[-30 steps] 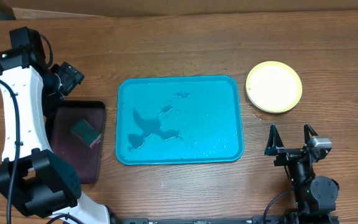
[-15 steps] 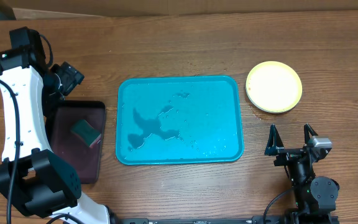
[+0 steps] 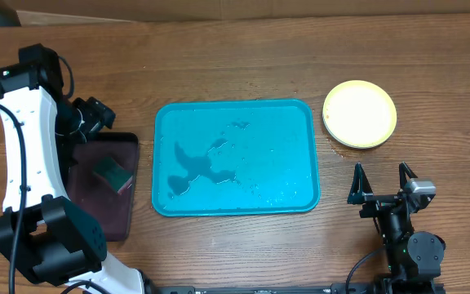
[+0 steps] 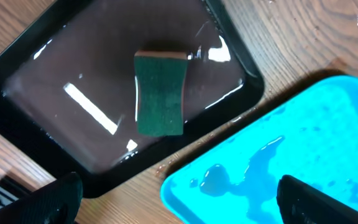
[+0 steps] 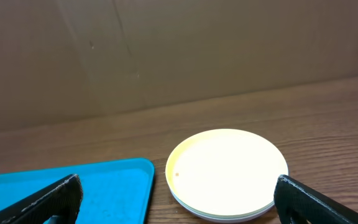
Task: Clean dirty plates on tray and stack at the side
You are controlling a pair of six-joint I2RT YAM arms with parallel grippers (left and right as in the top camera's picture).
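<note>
Hovering with nothing between them, your left fingers [image 4: 55, 199] stand spread wide at the bottom corners of the left wrist view. Directly beneath them lies the green sponge [image 4: 160, 92], flat in the wet dark tray [image 4: 55, 106] and not touched by either finger. Just beside that dark tray, to its right, sits the teal tray [image 3: 292, 139]. It carries only puddles [image 3: 190, 167] of water and no plate at all.

Your right fingers [image 5: 48, 199] are likewise parted and hold nothing. They are parked low on the right of the surface [image 3: 235, 57], near the teal tray's lower right corner, and face the plates [image 3: 360, 113].

The plates sit in one neat stack just beyond the teal tray's upper right corner, close to it but apart. The yellow-green one is on top and looks clean but for a small orange-brown spot near its left rim. The right wrist view shows layered rims under it, but you cannot count them surely.

Judging by this layout, the cleaning and stacking appear done, and you are at the closing step with the sponge put down. The next move likely calls for no grasp. Lift the left arm clear of the dark tray without dragging the sponge, and leave the stack undisturbed. If you doubt the count, check the stack's rims first.
</note>
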